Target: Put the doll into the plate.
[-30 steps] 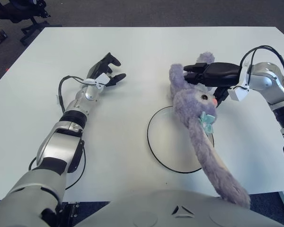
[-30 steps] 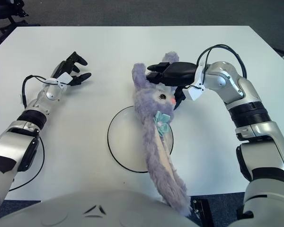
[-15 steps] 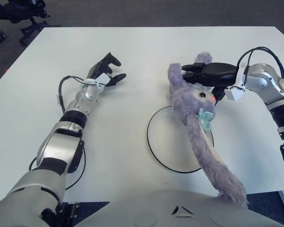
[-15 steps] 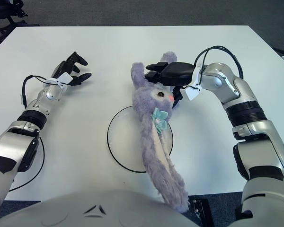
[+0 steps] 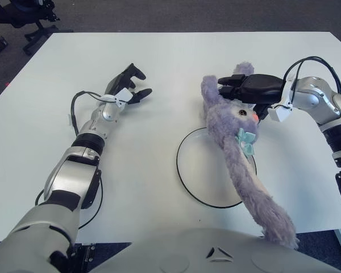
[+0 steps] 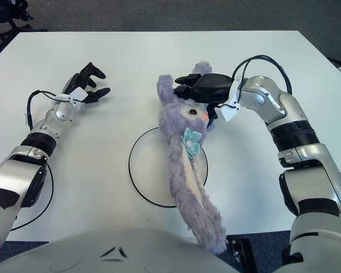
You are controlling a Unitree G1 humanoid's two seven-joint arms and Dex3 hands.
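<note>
White and matte, the table point(image 5: 170, 62) fills most of both views, with dark grey carpet beyond its far edge and part of a black office chair point(image 5: 28, 14) at the top left corner. Nothing on any surface carries writing that can be read.

Largest of the things on it is the doll point(image 6: 184, 153), a long, shaggy lilac plush rabbit with a paler cream front, a dark eye, a pink nose and a small teal bow at the base of its long ears. It sits on the table just beyond the plate, its ears reaching toward the near table edge and past it in view. The right hand point(image 6: 202, 88), black and smooth, is open around the doll's body below its head, not yet closed on it.

Below lies the plate point(image 6: 145, 170), flat, round and white with a thin dark rim; the doll's ears cover part of its right half.

Well to the left, the left hand point(image 5: 128, 85) shows over bare table, its fingers loosely spread and holding nothing. A black cable point(image 5: 74, 108) loops along that forearm.
</note>
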